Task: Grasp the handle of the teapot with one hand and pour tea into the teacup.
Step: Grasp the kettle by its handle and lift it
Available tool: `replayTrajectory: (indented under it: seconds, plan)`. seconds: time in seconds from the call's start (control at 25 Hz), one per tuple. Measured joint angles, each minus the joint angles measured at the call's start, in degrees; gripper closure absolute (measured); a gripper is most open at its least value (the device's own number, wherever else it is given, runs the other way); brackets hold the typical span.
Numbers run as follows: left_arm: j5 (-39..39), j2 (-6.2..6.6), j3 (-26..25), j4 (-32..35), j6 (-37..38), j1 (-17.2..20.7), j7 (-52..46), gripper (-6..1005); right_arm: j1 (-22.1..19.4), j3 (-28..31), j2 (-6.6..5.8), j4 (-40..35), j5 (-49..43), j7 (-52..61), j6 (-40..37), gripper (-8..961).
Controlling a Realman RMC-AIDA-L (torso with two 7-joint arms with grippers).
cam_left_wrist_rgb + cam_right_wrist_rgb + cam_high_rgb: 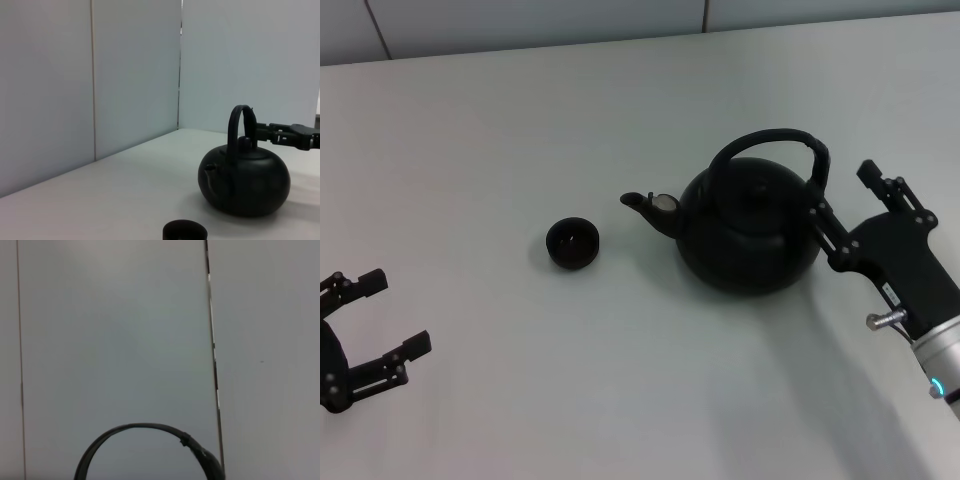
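The black teapot (750,228) stands upright on the white table, spout pointing to my left toward the small dark teacup (572,243). Its arched handle (770,140) loops over the lid. My right gripper (842,197) is open, level with the handle's right end and just to the right of it, not closed on it. The left wrist view shows the teapot (245,182), the handle (240,120), the teacup (185,231) and the right gripper (280,136) behind the pot. The right wrist view shows only the handle's arc (145,429). My left gripper (385,315) is open at the near left. No tea is visible.
The white table (620,120) runs back to a pale panelled wall (125,75). Nothing else stands on the table around the teapot and teacup.
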Motion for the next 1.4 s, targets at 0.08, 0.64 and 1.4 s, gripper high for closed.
replayTrajectory:
  seconds: [0.08,0.64,1.4]
  plan:
    - [0.00,-0.05,-0.35,0.07,0.15,0.03,-0.01,131,0.95,0.04,-0.05,-0.17,0.00,0.00,0.84,295]
    - [-0.08,-0.26,-1.37,-0.08,0.34,-0.19,-0.04,131,2.59,2.16,-0.12,-0.23,0.15,-0.31,3.15,311]
    - [-0.08,-0.80,-1.56,0.30,0.03,-0.47,-0.82,132,3.30,2.13,-0.11,-0.34,0.10,-0.46,3.22,603]
